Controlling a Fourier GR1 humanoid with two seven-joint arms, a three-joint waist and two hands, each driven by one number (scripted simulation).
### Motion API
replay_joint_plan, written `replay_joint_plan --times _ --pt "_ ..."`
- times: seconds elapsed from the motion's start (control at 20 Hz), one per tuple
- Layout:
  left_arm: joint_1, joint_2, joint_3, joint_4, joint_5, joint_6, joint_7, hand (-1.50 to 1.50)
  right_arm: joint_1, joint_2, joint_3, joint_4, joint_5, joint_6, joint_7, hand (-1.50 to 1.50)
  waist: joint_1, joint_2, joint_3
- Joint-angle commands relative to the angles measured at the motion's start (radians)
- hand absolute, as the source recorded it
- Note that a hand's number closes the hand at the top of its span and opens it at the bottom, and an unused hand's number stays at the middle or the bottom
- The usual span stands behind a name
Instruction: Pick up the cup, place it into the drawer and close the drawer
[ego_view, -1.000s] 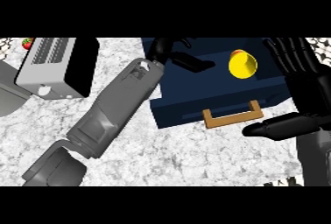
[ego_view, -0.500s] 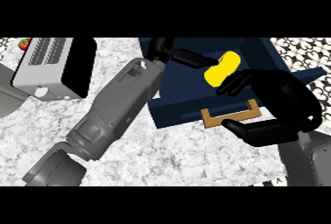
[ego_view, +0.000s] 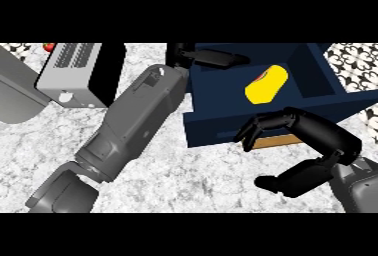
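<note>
While the yellow cup (ego_view: 266, 85) lies inside the open drawer (ego_view: 221, 112), our right hand (ego_view: 310, 135) curls empty-fingered over its front handle (ego_view: 277, 141), partly hiding it; left hand (ego_view: 210, 57) relaxed at the drawer's far edge.

Single head view, looking steeply down onto the marble counter (ego_view: 162, 170) from close range. Forearms are entering from the 6 o'clock edge. The open navy drawer (ego_view: 221, 125) is filling the 1 to 3 o'clock area; a grey appliance (ego_view: 74, 75) is sitting near 10 o'clock.
</note>
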Motion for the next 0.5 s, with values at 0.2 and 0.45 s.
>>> replay_joint_plan --times 0.2,0.45 --pt "0.082 0.0 0.016 -0.004 0.043 -0.019 -0.108 -1.5 0.131 -0.011 0.133 0.037 0.425 -0.143 -0.111 -1.5 0.09 -0.016 0.001" --pt "0.117 0.024 0.046 -0.025 0.058 -0.107 -0.104 -1.5 0.073 0.036 0.205 0.349 0.596 -0.248 -0.234 -1.5 0.142 -0.014 0.001"
